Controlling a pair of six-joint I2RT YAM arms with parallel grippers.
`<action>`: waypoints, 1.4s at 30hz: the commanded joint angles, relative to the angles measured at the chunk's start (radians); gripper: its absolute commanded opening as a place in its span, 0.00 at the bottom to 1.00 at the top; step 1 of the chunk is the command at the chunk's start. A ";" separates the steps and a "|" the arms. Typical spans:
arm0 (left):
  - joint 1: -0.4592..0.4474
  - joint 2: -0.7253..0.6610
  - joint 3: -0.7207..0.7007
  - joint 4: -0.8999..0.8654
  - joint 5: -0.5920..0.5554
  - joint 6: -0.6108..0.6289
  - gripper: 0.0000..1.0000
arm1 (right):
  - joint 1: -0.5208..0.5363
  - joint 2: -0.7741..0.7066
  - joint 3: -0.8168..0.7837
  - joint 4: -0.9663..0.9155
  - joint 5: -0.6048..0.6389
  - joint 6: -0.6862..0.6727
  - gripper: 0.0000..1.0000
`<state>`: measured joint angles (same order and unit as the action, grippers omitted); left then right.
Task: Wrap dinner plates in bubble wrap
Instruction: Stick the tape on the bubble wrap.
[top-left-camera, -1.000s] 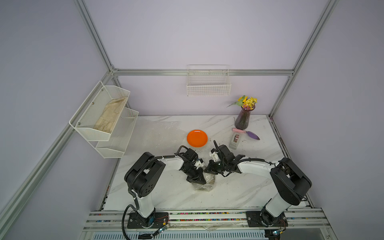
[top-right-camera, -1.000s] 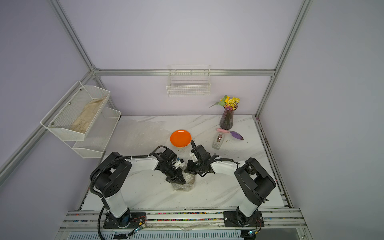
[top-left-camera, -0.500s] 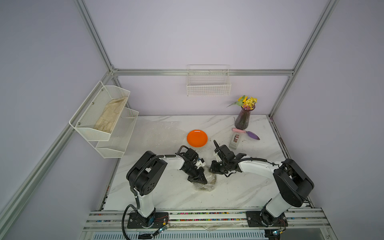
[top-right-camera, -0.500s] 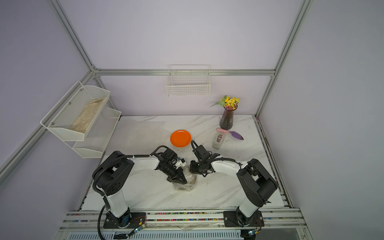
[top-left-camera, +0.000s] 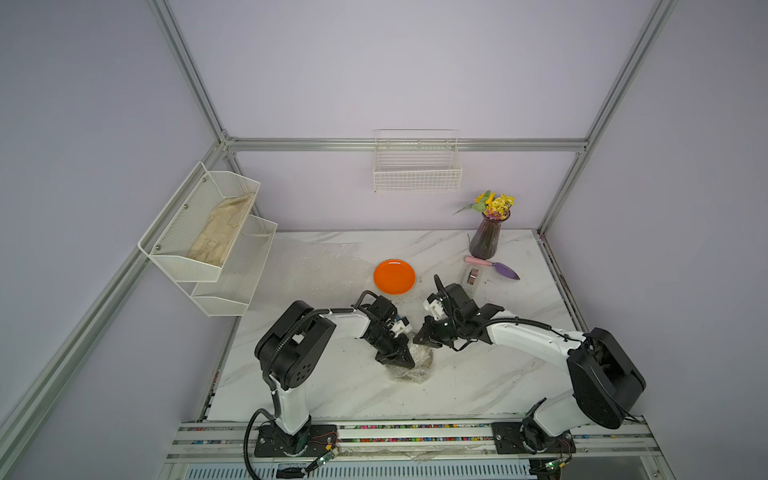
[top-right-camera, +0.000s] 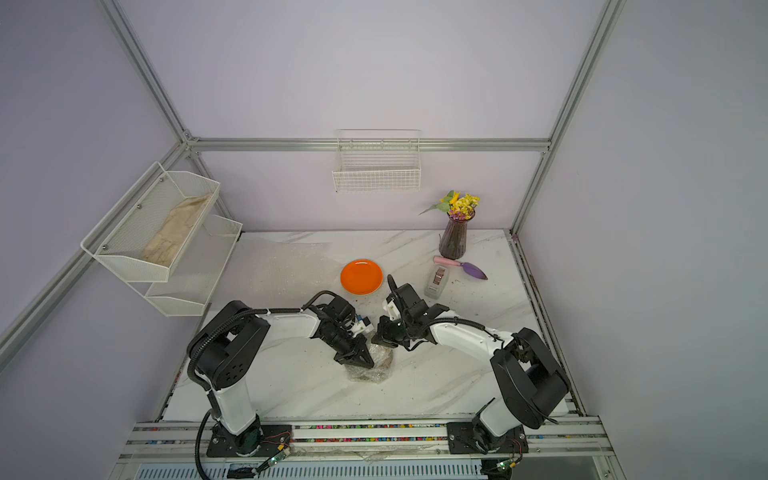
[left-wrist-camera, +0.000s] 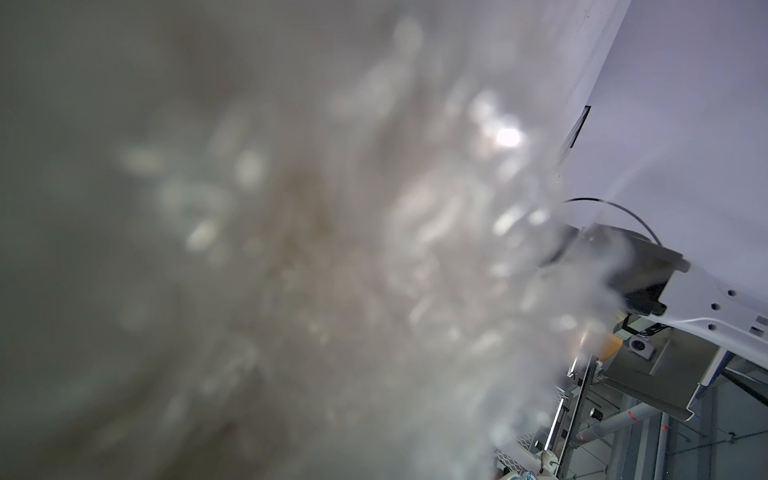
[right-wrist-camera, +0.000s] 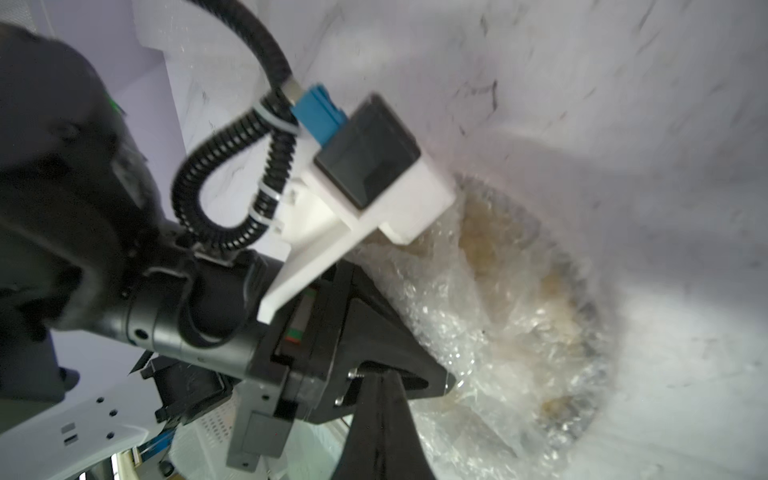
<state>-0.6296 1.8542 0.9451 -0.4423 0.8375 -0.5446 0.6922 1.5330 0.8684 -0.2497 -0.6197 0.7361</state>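
Farther back lie an orange plate (top-left-camera: 394, 276), a tape dispenser (top-left-camera: 471, 277) and a flat bubble wrap sheet (top-left-camera: 320, 266); a beige cloth (top-left-camera: 220, 232) lies in the wall rack (top-left-camera: 183, 268); mid-table the left gripper (top-left-camera: 405, 361), jaws closed, touches the bubble-wrapped plate (top-left-camera: 419, 368), the right gripper (top-left-camera: 420, 337) beside it clenched on nothing.

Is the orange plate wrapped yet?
No, the orange plate lies bare on the table, with the flat bubble wrap sheet spread beside it, not over it.

Plain bright orange plate (top-left-camera: 394, 276)
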 joint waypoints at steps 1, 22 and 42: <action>-0.012 0.085 -0.026 -0.080 -0.183 0.000 0.11 | 0.001 0.087 -0.015 -0.074 -0.038 -0.018 0.00; -0.011 0.097 -0.022 -0.079 -0.172 -0.002 0.11 | 0.053 0.161 0.023 -0.324 0.073 -0.132 0.00; -0.012 0.106 -0.020 -0.088 -0.161 0.005 0.11 | 0.002 -0.009 0.028 -0.383 0.124 -0.114 0.00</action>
<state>-0.6304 1.8767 0.9581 -0.4431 0.8680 -0.5262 0.7509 1.6135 0.8627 -0.5880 -0.5533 0.6376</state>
